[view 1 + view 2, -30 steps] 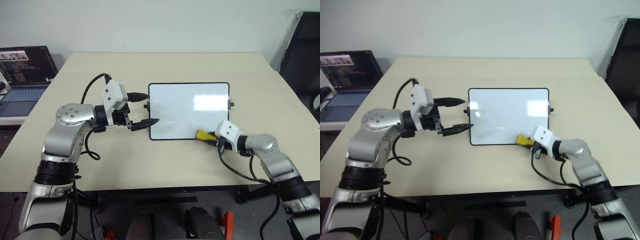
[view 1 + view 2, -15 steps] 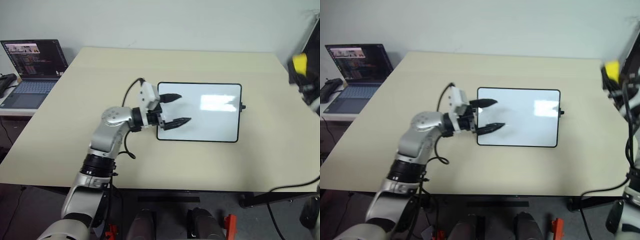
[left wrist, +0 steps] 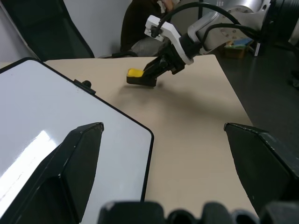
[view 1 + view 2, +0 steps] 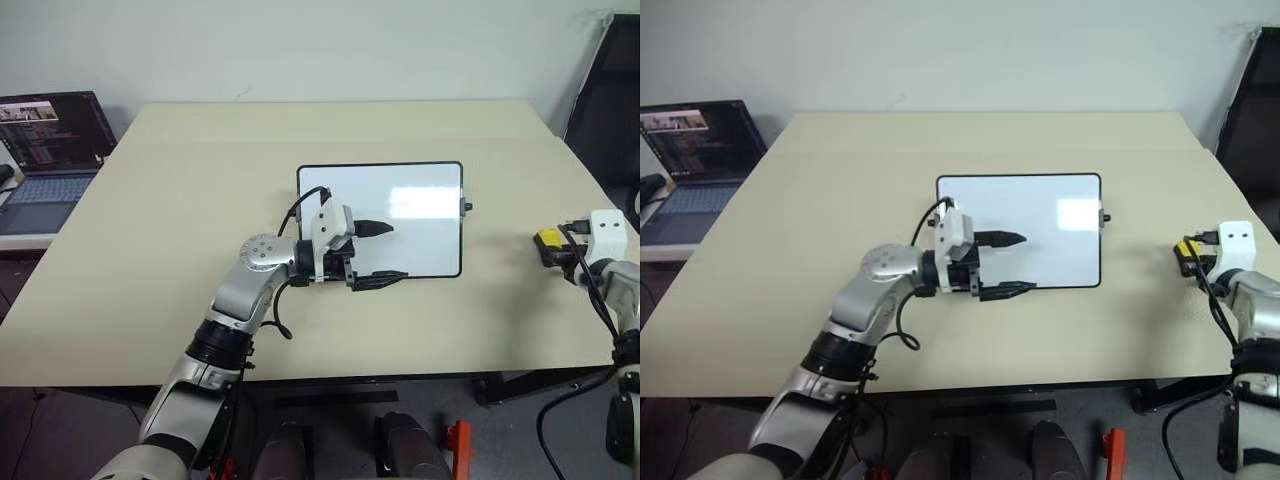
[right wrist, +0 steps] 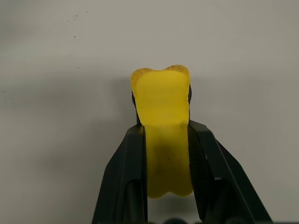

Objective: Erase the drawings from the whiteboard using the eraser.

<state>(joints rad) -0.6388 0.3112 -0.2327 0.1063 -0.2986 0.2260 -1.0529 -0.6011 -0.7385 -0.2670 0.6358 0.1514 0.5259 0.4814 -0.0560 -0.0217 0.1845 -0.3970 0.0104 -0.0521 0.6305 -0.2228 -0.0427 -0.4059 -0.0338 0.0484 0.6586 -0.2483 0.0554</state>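
Although no blue drawings can be made out on the whiteboard [image 4: 400, 215] in either head view, which suggests the wiping is done or nearly done, faint strokes could be too small to see from here, so that remains a judgement. The board's glossy white face shows just a window glare near its upper right, and it lies flat on the beige table [image 4: 180, 220] inside its thin black frame.

The eraser [image 4: 549, 240], the small yellow block with the dark underside, is off the board, pinched between the two black fingers of the right gripper [image 5: 164, 135], which are squeezed tight on its sides so that the foam bulges above them. In the left wrist view the eraser [image 3: 140, 77] sits low over the table, either touching it or just above; I cannot tell which. From the eraser, the whiteboard is well apart toward the robot's left, with bare tabletop between.

Farther from the eraser, beyond most of the board, the left gripper [image 4: 375, 254] hovers over the board's lower left part with its fingers spread wide and nothing between them. A laptop [image 4: 45, 150] stands farthest of all, past the table's left edge.

What seems left is setting the eraser down and letting go.
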